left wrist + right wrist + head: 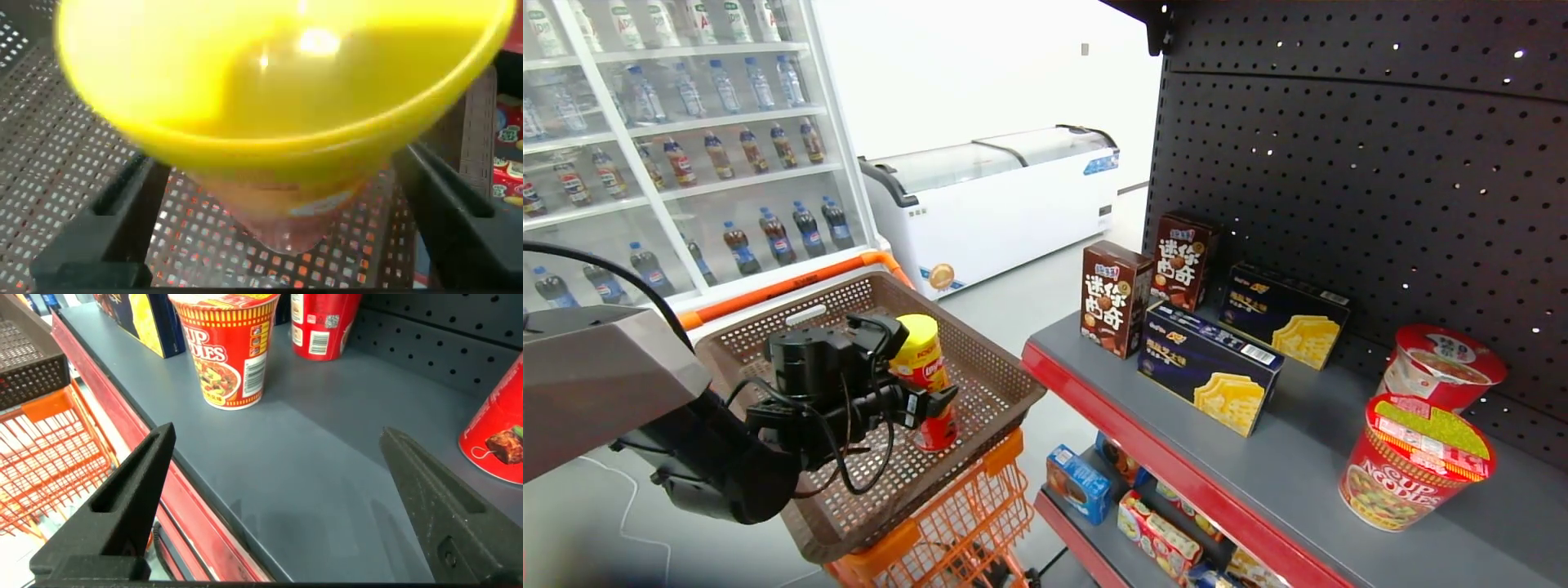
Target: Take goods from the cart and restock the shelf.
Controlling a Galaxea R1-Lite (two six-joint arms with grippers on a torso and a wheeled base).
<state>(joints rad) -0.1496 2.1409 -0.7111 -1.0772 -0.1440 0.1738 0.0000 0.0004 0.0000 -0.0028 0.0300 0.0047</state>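
A chips can (920, 359) with a yellow lid (278, 73) and a red body stands upright in the brown basket (1005, 367) on top of the orange cart (964, 523). My left gripper (933, 402) is open, with one finger on either side of the can's body (282, 212) below the lid. My right gripper (274, 457) is open and holds nothing. It hangs just above a bare grey stretch of the shelf (327, 474), near a cup of noodles (229, 347).
The shelf (1258, 474), red-edged with a pegboard back, holds two brown boxes (1115, 298), two dark blue boxes (1209, 367) and cup noodles (1417, 461). A lower shelf (1078, 482) carries more packs. A chest freezer (996, 196) and a drinks fridge (686, 147) stand behind the cart.
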